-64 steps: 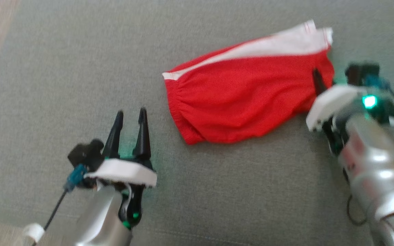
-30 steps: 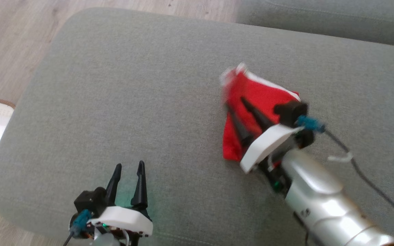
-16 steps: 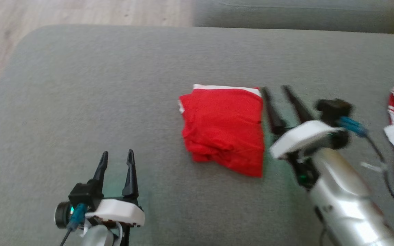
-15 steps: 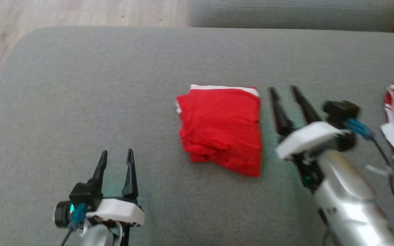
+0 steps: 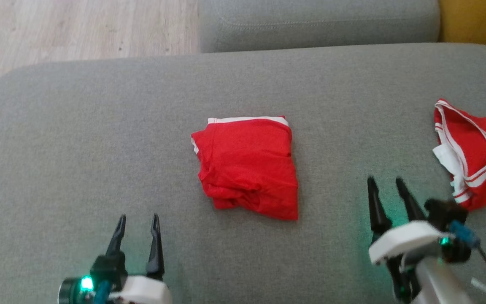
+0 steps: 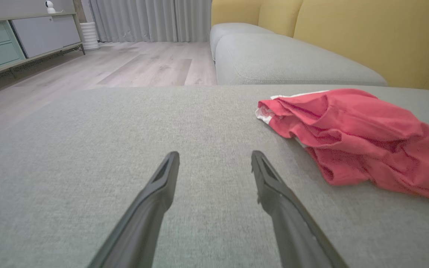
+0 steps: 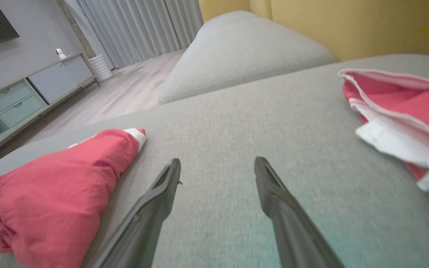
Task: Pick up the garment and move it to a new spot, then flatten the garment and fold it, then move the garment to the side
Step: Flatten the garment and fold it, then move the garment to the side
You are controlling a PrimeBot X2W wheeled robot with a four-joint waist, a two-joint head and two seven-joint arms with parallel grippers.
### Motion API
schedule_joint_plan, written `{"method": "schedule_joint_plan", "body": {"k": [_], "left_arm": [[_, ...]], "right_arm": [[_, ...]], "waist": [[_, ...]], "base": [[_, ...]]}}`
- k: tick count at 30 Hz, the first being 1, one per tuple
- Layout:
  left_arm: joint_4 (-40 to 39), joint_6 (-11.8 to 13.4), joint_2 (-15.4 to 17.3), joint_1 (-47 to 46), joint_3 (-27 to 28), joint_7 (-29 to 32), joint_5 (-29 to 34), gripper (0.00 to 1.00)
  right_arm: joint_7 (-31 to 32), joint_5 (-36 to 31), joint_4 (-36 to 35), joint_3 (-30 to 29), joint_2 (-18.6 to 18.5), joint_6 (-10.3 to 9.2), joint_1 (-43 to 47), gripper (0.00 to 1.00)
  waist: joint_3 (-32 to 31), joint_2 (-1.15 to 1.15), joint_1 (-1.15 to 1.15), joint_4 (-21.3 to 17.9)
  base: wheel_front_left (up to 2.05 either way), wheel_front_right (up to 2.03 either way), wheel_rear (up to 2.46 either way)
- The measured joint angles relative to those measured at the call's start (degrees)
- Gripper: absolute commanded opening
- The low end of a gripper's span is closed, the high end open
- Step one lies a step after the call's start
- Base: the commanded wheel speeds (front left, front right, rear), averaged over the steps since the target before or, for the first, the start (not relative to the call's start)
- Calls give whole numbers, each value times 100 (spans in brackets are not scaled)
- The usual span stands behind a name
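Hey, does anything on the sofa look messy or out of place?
The folded red garment in the middle has a bunched, uneven near edge. A second red garment with white trim lies crumpled at the right.

No readable text, labels, brands or numbers in any of these views. Nothing legible to report, honestly.

The garment, ahead of and between the left fingers and the right fingers, is coloured plain red and edged in white at its far side. A second garment, to the right of the right fingers, is striped white on red. Both pairs of fingers are finished in black. The sofa cushion is covered in flecked grey. Beyond it, pale wood grain is seen on the floor and mustard yellow on the backrest.
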Motion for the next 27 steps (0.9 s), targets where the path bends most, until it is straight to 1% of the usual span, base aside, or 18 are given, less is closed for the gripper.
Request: {"method": "schedule_joint_plan", "body": {"k": [4,6,10,14,20,23,27], "left_arm": [[-4,3,1,232,-34,1,-12,100],[-5,42,1,280,-56,0,-12,100],[-24,40,3,266,-126,0,-12,100],[-97,-46,4,199,-256,0,-86,100],[-91,-114,5,-108,-639,0,-86,100],[-59,-116,4,-136,-764,1,-88,100],[23,-131,15,-131,-860,0,-215,100]], "right_arm": [[1,65,9,91,29,0,272,100],[0,96,3,115,38,0,297,100],[1,103,-5,200,38,0,292,100],[1,172,37,442,38,0,121,100],[0,277,350,809,35,0,-840,100],[0,308,787,913,32,0,-1234,100],[0,346,1641,942,32,0,-1475,100]], "waist": [[-89,0,0,-41],[-106,0,0,-45],[-70,0,0,-8],[47,0,0,126],[241,0,1,568],[324,0,1,870],[408,0,1,1268]], "base": [[0,0,0],[0,0,0],[0,0,0],[0,0,0],[0,0,0],[0,0,0],[0,0,0]]}}
